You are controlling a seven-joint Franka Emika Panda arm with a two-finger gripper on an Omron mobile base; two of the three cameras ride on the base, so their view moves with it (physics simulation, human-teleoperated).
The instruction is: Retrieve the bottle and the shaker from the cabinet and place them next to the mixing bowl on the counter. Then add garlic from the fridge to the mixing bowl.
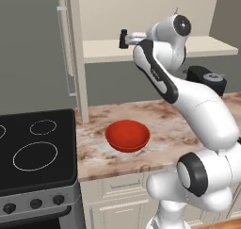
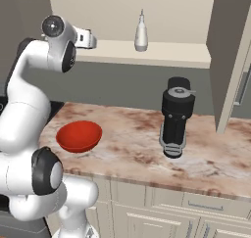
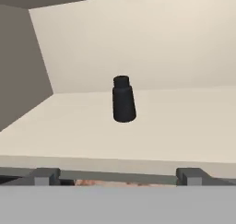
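**Gripper at the cabinet shelf, shaker straight ahead**

I have the gripper raised to the level of the cabinet shelf, pointed in over its front edge. In the hand view my two finger tips sit far apart at the bottom, so the jaws stand wide open with nothing between them. The shaker stands upright on the cream shelf board directly ahead of me, apart from the fingers, a short way in from the edge and clear of the back wall.

From the right base view I see the bottle standing upright on the same shelf, well to the right of my hand, its thin neck pointing up. The gripper sits at the shelf's left end there.

Below, the mixing bowl rests on the counter, near its left end and close to the black stovetop. I cannot see anything inside the bowl. A black coffee machine stands on the counter well to the right of the bowl, under the shelf. In the left base view my arm crosses in front of the shelf and hides part of it.
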